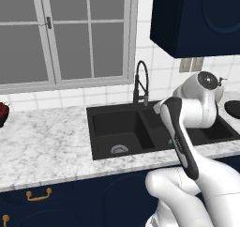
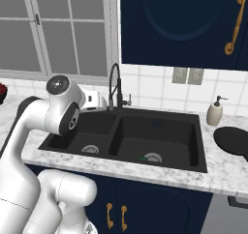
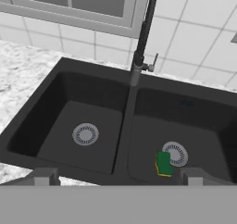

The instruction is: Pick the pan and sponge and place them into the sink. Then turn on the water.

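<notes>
The green-and-yellow sponge (image 3: 163, 164) lies on the floor of the right basin of the black sink (image 3: 69, 65), touching the edge of its silver drain (image 3: 176, 153); from the right base it is a small green patch (image 2: 144, 158). The black pan (image 2: 232, 141) rests on the counter right of the sink (image 2: 160, 113), at the far right edge in the left base view (image 1: 233, 109). My gripper (image 3: 118, 177) hovers above the sink's front edge, open, with nothing between its wide-set fingertips (image 3: 44, 176). No stream falls from the coiled faucet (image 3: 139, 56).
A soap dispenser (image 2: 214, 112) stands on the counter behind the pan. A dark red object (image 1: 3, 113) sits at the far left of the marble counter (image 1: 47, 141). The faucet's lever (image 3: 152, 63) sticks out to its right. Dark cabinets (image 2: 184, 20) hang above.
</notes>
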